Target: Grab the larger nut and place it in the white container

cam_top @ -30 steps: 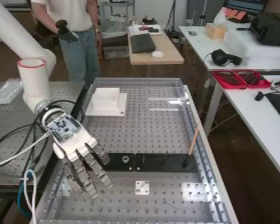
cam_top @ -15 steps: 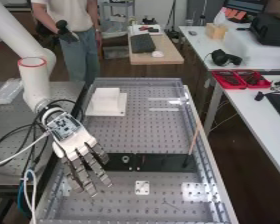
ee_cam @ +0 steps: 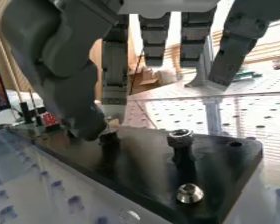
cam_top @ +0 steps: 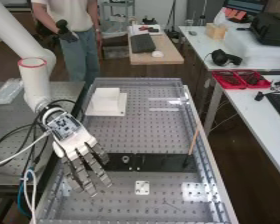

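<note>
silver on black: we judge the larger nut (ee_cam: 180, 134) sits across from the thumb (ee_cam: 77, 105), on the fingers' gripping side.
we see the fingers (cam_top: 99, 171) open and straight, holding nothing; the nut stands on the bar (cam_top: 165, 163), apart from them. we'd line up that gap before closing. the container (cam_top: 106, 97) lies beyond the bar, farther up the table (cam_top: 147, 135).

Room is lying between the black bar (cam_top: 160, 162) and the white container (cam_top: 107, 98); a leaning stick (cam_top: 193, 142) is seemingly obstructing one bar end.
</note>
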Controlling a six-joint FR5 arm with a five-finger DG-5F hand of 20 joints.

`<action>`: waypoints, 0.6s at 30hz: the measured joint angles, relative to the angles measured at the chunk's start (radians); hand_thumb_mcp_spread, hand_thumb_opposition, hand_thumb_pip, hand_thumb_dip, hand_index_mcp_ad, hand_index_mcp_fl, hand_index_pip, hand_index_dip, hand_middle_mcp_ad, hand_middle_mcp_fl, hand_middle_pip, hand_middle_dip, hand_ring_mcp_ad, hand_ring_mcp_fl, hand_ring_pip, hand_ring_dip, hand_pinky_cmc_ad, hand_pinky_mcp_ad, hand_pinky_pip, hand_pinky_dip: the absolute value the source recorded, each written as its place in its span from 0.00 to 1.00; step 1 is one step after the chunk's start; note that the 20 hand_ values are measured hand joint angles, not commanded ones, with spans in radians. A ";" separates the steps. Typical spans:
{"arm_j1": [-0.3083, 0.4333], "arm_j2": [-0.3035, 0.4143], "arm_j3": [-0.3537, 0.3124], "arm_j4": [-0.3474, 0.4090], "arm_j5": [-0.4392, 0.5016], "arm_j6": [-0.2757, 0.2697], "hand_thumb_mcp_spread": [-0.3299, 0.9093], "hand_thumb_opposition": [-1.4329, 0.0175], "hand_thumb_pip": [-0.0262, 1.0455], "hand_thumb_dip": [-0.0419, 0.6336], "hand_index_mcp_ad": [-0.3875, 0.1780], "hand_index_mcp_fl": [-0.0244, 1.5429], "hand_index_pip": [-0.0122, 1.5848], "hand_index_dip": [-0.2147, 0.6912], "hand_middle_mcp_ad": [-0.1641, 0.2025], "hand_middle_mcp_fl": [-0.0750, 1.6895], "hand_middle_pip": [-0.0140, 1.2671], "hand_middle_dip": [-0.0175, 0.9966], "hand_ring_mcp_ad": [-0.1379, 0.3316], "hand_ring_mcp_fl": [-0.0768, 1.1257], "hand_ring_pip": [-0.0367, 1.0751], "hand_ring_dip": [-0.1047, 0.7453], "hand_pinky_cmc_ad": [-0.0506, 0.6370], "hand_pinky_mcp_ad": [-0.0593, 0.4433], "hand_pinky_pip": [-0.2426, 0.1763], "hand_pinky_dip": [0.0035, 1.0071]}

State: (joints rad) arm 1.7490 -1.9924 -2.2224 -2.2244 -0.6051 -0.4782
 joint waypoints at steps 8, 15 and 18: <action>-0.010 0.007 0.004 0.014 -0.018 -0.020 0.53 0.36 0.72 0.41 0.53 0.21 0.96 0.40 0.69 0.04 0.10 0.23 0.67 0.06 0.21 0.22 0.59 0.73 0.33 0.74; -0.016 0.035 0.005 0.048 -0.055 -0.074 0.53 0.36 0.72 0.41 0.54 0.21 0.96 0.40 0.69 0.04 0.10 0.23 0.64 0.06 0.20 0.22 0.58 0.70 0.33 0.73; -0.016 0.060 0.005 0.066 -0.076 -0.104 0.53 0.36 0.72 0.41 0.54 0.21 0.96 0.40 0.68 0.04 0.10 0.23 0.64 0.06 0.20 0.22 0.58 0.70 0.33 0.73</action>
State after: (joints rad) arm 1.7335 -1.9319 -2.2177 -2.1588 -0.6812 -0.5826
